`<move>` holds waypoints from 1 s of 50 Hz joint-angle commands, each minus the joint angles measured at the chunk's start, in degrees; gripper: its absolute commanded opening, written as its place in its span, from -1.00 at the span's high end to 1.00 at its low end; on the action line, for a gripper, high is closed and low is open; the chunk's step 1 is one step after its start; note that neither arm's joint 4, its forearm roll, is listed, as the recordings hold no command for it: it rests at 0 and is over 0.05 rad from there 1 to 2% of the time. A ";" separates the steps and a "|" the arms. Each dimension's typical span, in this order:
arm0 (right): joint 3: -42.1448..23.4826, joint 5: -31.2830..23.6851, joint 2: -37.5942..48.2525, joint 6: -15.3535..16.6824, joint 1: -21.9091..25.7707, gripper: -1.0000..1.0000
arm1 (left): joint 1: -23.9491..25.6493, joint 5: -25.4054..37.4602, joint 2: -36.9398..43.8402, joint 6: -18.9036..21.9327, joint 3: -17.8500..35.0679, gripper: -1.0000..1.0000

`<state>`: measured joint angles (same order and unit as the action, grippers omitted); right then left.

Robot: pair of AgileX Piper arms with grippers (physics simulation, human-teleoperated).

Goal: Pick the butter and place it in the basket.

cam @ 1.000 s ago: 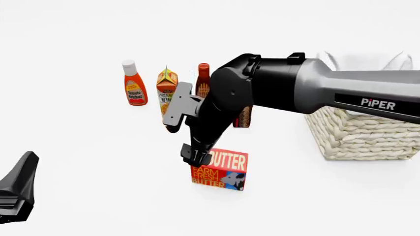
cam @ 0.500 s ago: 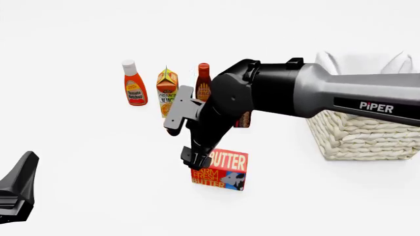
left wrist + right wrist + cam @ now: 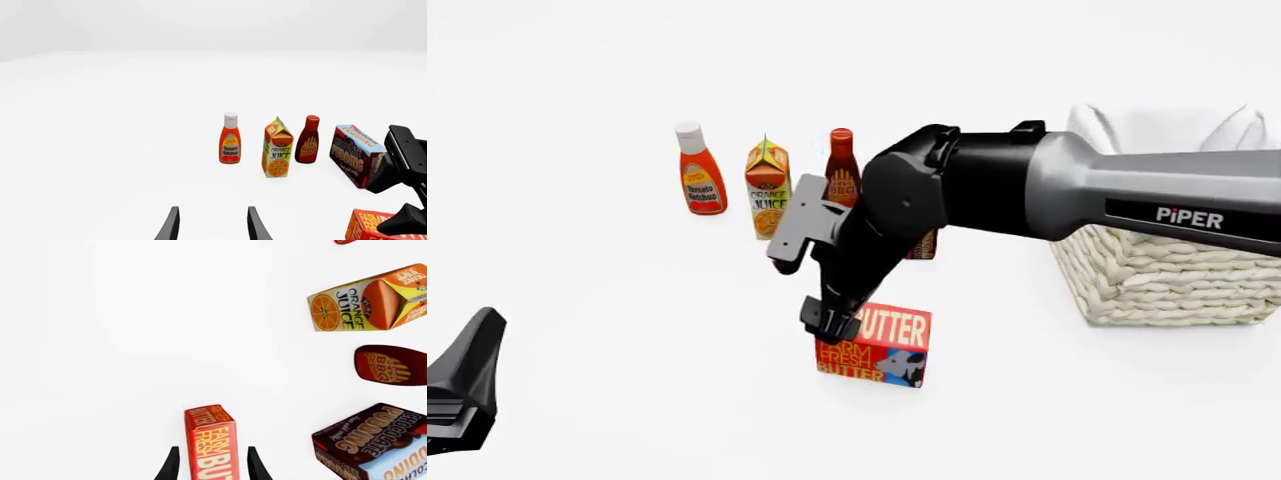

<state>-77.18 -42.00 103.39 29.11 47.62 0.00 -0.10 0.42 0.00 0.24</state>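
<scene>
Right wrist view: butter (image 3: 209, 442) between right tool (image 3: 211, 464) fingers.

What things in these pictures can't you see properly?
- Basket: front view, the right arm covers its top and the picture edge cuts its side; the inside is hidden.
- Butter: front view, the right gripper hides a top corner; left wrist view, the edge cuts it.
- Pudding box: front view, mostly behind the arm.
- Left gripper: only the fingertips show in its wrist view.
</scene>
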 commanded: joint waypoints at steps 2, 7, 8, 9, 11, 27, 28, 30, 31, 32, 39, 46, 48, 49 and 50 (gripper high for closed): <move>0.66 0.90 -0.01 -0.39 -0.26 -1.00 | 0.00 0.00 0.00 0.00 0.00 -1.00; 1.25 1.56 0.04 -0.54 -0.08 -1.00 | 0.00 0.00 0.00 0.00 0.00 -1.00; 1.17 1.66 0.14 -0.63 -0.11 -1.00 | 0.00 0.00 0.00 0.00 0.00 -1.00; 1.29 1.77 0.13 -0.73 -0.01 -1.00 | 0.00 0.00 0.00 0.00 0.00 -1.00; 1.29 1.89 0.36 -0.59 -0.09 -1.00 | 0.00 0.00 0.00 0.00 0.00 -1.00; 1.24 2.53 1.10 -0.78 -0.23 -1.00 | 0.00 0.00 0.00 0.00 0.00 -1.00; 1.33 2.61 1.06 -0.85 -0.21 -1.00 | 0.00 0.00 0.00 0.00 0.00 -1.00; 1.28 2.71 1.12 -0.93 -0.27 -1.00 | 0.00 0.00 0.00 0.00 0.00 -1.00; 1.40 2.78 1.14 -0.84 -0.30 -1.00 | 0.00 0.00 0.00 0.00 0.00 -1.00; 1.50 2.84 1.11 -0.94 -0.23 -1.00 | 0.00 0.00 0.00 0.00 0.00 -1.00; 2.27 3.44 0.95 -1.31 -0.09 -1.00 | 0.00 0.00 0.00 0.00 0.00 -1.00; 2.37 3.57 1.09 -1.32 -0.19 -1.00 | 0.00 0.00 0.00 0.00 0.00 -1.00; 2.37 3.67 1.18 -1.22 -0.34 -1.00 | 0.00 0.00 0.00 0.00 0.00 -1.00; 2.44 3.69 1.17 -1.31 -0.33 -1.00 | 0.00 0.00 0.00 0.00 0.00 -1.00; 2.56 3.75 1.17 -1.29 -0.33 -1.00 | 0.00 0.00 0.00 0.00 0.00 -1.00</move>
<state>-75.08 -38.67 104.45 27.91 47.41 0.00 -0.10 0.42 0.00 0.24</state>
